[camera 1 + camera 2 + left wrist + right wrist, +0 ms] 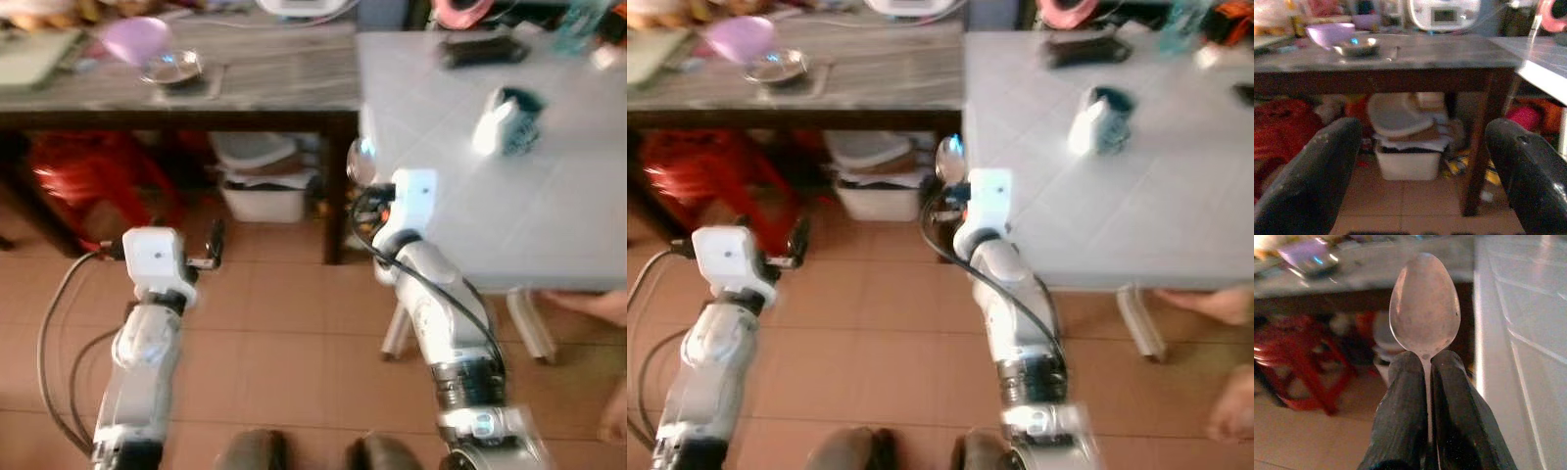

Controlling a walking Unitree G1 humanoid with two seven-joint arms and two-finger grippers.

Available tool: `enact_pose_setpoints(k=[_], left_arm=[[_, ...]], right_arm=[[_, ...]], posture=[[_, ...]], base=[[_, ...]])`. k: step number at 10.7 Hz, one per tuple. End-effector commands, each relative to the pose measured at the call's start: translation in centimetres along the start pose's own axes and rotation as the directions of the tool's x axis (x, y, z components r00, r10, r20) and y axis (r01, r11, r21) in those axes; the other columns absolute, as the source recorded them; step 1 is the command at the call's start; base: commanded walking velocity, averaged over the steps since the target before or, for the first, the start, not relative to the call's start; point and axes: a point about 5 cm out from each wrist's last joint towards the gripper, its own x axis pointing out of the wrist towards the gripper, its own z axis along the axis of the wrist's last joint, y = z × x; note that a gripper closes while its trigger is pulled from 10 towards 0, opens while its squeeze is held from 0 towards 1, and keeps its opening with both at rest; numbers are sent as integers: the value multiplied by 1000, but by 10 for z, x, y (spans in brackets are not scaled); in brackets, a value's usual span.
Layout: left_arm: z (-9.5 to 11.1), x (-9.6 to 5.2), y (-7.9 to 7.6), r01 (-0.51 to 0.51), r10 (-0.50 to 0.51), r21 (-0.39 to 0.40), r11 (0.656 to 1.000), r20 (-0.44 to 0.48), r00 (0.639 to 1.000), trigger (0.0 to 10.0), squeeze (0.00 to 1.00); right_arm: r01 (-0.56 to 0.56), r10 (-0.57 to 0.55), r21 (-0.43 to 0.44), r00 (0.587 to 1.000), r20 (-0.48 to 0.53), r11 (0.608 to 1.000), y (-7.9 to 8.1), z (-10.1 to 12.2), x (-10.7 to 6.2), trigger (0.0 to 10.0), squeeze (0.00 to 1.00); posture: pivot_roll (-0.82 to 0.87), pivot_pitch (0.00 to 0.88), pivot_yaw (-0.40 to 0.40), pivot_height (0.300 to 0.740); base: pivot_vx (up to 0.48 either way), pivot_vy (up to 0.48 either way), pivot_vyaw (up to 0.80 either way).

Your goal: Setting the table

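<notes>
From the left eye view, our right gripper [364, 168] holds a spoon [359, 162] at the white desk's [470, 206] near corner. Our left gripper [217, 240] hovers over the tiled floor.

In the left wrist view, our fingers [1312, 176] are spread wide, holding nothing, facing the wooden desk [1391, 58].

In the right wrist view, our jaws pinch the spoon's [1425, 308] handle; its bowl points straight away from them, along the fingers [1400, 416].

A glossy metal spoon [1424, 308] above matt black pincer fingers [1400, 416]; the white table [549, 215] looks grooved.
</notes>
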Motion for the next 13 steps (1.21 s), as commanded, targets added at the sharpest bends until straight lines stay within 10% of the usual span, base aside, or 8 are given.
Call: enact_pose_setpoints(k=[1, 13], left_arm=[[1, 1, 5, -10, 10, 26, 1000, 7, 1000, 10000, 0], [3, 15, -13, 26, -26, 6, 1000, 32, 999, 10000, 0]], right_arm=[[0, -1, 7, 999, 38, 1000, 3, 5, 1, 0, 0], [27, -27, 9, 998, 60, 1000, 2, -3, 8, 0, 0]], posture=[[4, 58, 50, 740], [9, 29, 64, 740]], base=[[247, 412, 0], [442, 62, 0]])
